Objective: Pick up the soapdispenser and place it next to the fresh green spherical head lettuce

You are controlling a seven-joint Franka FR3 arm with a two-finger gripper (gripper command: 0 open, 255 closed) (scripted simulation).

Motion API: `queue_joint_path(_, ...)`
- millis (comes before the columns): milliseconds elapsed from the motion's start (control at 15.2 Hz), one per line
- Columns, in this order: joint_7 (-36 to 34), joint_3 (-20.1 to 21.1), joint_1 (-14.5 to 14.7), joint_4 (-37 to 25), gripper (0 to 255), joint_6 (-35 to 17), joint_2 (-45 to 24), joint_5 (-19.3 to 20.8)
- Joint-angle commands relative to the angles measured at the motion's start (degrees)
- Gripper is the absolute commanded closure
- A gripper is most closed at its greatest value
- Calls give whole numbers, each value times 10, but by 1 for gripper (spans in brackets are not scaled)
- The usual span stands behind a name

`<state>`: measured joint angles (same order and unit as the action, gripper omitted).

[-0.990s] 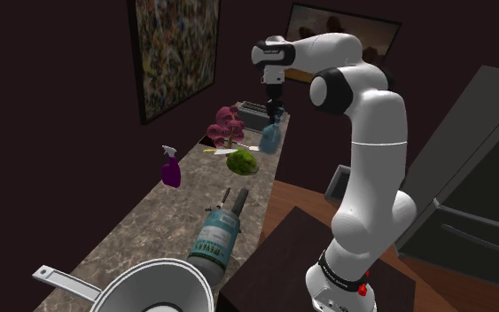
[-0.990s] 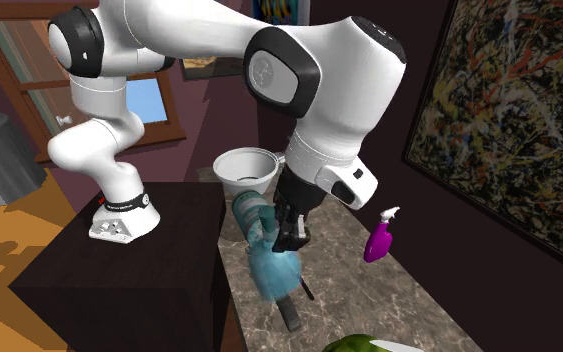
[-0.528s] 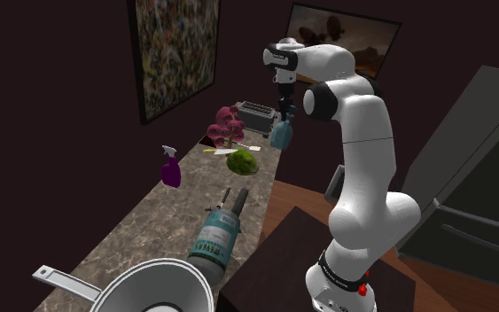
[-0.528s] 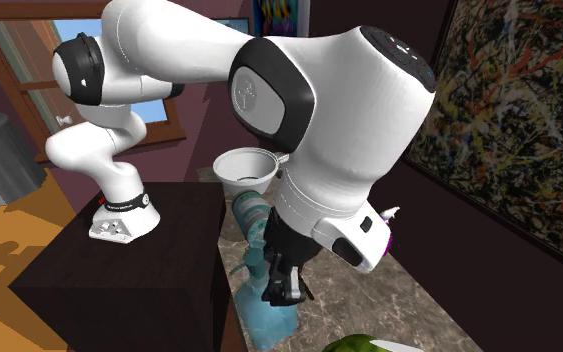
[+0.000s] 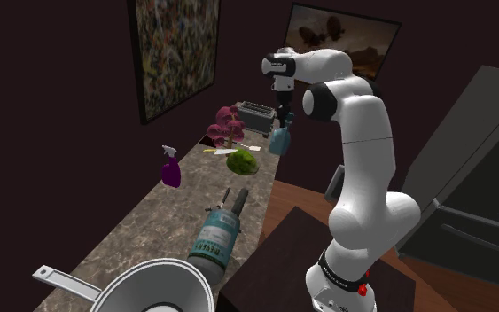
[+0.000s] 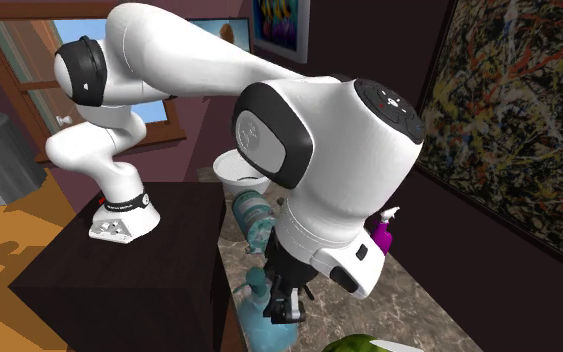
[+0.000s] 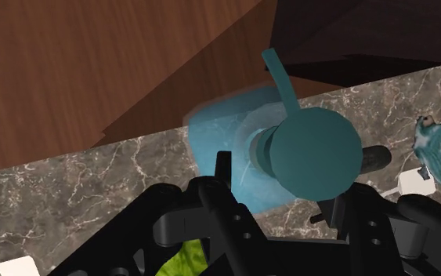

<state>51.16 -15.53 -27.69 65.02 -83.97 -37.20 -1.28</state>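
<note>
**Arm** (image 5: 362, 151): one, white with dark joints. It rises upright from its stand (image 5: 278, 257) and bends over at the top, so the hand points straight down over the far stretch of the counter (image 5: 141, 226).

**Jaws:** open, not gripping the soap dispenser (image 5: 280, 140), just beside its teal pump head.

**Soap dispenser:** one, pale blue, upright. It sits at the counter's edge on the floor side, near the lettuce (image 5: 242, 161) and on the shoulder view's right of it. Whether its base touches the counter cannot be told.

**Counter contents, shoulder view, left to right:**
- Pot (image 5: 154, 288): one, grey, long-handled, nearest the camera.
- Spray bottle (image 5: 171, 168): one, purple, upright on the wall side.
- Teal bottle (image 5: 216, 235): one, lying on its side with its dark nozzle toward the lettuce.
- Plant (image 5: 230, 126): one, pink.
- Lettuce: one, green and round.
- Toaster (image 5: 255, 113): one, grey, at the far end.

**Wall:** paintings, two. One (image 5: 175, 53) hangs above the counter and one (image 5: 340, 35) behind the arm.

**Fridge** (image 5: 478, 177): one, dark, at the right.
</note>
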Motion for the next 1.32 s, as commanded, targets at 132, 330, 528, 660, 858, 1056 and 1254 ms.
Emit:
queue_joint_path(132,-3,1,2,31,255,-32,-1,-1)
queue_joint_path(330,-4,2,3,50,255,-54,-4,-1)
queue_joint_path(528,-5,2,4,67,255,-74,-8,-2)
queue_joint_path(660,-6,3,4,77,255,-87,-11,-3)
queue_joint_path(858,-7,4,5,90,255,-107,-17,-4)
queue_joint_path(1056,-8,5,5,102,255,-125,-24,-6)
queue_joint_path(1254,-9,6,5,112,255,-143,-32,-7)
